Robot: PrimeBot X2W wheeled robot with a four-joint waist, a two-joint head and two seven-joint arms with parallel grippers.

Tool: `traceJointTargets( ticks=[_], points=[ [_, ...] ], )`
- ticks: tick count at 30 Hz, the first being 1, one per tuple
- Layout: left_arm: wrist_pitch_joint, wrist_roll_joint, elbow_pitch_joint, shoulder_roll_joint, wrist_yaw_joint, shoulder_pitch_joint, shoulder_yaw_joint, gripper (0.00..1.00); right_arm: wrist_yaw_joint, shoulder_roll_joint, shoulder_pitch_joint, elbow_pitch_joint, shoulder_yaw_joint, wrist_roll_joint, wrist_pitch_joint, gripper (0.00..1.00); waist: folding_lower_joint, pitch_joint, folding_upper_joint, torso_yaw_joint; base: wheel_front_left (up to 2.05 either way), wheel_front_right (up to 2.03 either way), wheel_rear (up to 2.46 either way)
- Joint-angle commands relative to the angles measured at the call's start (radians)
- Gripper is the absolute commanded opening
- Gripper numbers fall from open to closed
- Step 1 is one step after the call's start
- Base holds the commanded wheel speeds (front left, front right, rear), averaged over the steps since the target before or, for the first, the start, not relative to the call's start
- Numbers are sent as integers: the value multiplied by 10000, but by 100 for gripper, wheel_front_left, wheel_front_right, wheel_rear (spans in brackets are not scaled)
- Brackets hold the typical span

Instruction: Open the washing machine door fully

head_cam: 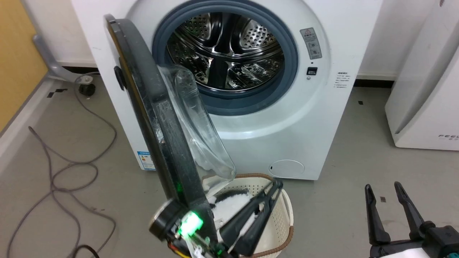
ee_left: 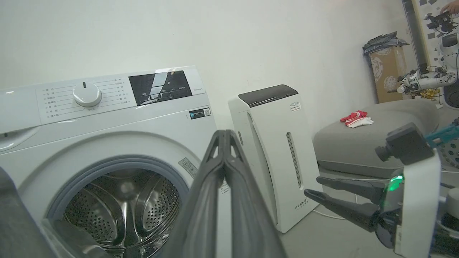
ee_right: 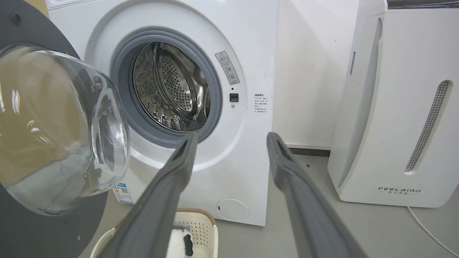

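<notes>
Head view: washing machine door (head_cam: 154,118), seemingly against left pincer (head_cam: 278,185)

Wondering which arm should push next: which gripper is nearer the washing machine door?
Left. The left gripper is shut, close beside the washing machine door's lower edge, above the basket; the right gripper is open, far off to its right.

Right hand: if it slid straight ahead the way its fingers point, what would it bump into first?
Most likely the washing machine. The open right hand aims at its white front, just below the drum opening. The door hangs off to one side of that line. Depth is hard to judge.
</notes>
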Motion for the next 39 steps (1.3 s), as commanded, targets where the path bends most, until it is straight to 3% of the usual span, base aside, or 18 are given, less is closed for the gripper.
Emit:
traceJointTargets(
  ticks=[1, 14, 23, 39],
  points=[
    [-42, 18, 91, 98, 104, 194, -58, 0, 8, 43, 120, 28, -3, -12, -43, 100, 0, 8, 0, 54, 0, 0, 0],
    [-42, -703, 2110, 380, 649, 548, 36, 0, 8, 43, 24, 221, 57, -29, -43, 100, 0, 227, 0, 342, 0, 0, 0],
    [-42, -946, 2621, 533, 968, 788, 365, 0, 8, 43, 113, 336, -70, 17, -43, 100, 0, 357, 0, 685, 0, 0, 0],
    [-42, -1077, 2495, 879, 1249, 1253, 815, 0, 8, 43, 99, 398, -99, 126, -44, 100, 0, 485, 0, 2560, 0, 0, 0]
  ],
)
